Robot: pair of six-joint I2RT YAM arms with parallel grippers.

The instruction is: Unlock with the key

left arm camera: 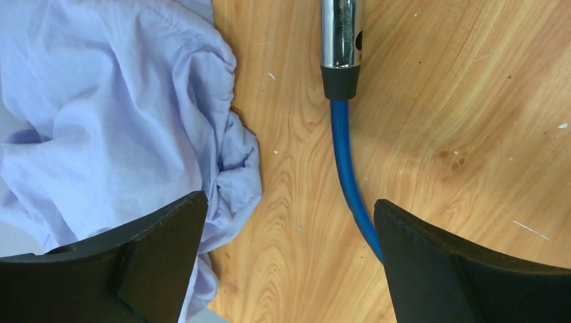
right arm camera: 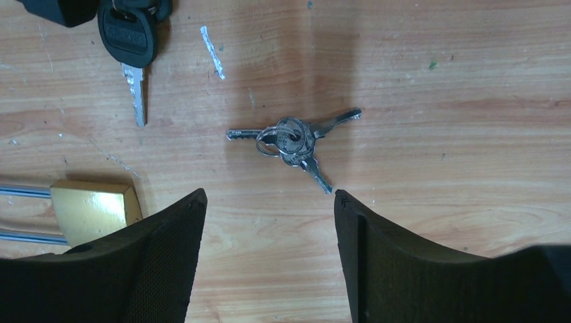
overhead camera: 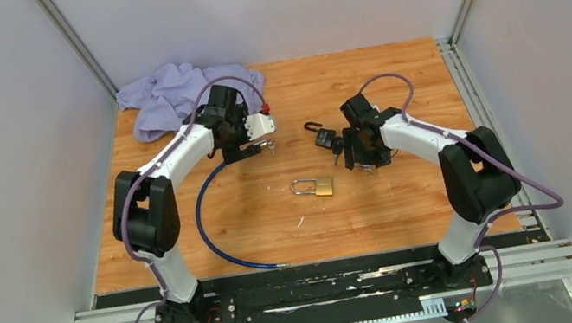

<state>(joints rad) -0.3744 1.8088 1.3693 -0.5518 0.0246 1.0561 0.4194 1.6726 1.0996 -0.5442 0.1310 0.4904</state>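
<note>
A brass padlock (overhead camera: 315, 186) with a long silver shackle lies flat on the wooden table; its body (right arm camera: 94, 210) shows at the left of the right wrist view. A bunch of small silver keys on a ring (right arm camera: 293, 140) lies just beyond my right gripper (right arm camera: 269, 195), which hangs open above the bare wood with nothing between its fingers. A black-headed key (right arm camera: 131, 47) lies by a black padlock (overhead camera: 322, 136). My left gripper (left arm camera: 289, 202) is open and empty, over the wood between a blue cable (left arm camera: 345, 155) and a cloth.
A lilac cloth (overhead camera: 166, 94) is bunched at the back left corner. The blue cable (overhead camera: 210, 227) curves across the left half of the table, and its chrome end (left arm camera: 340, 33) lies ahead of the left gripper. Grey walls enclose the table.
</note>
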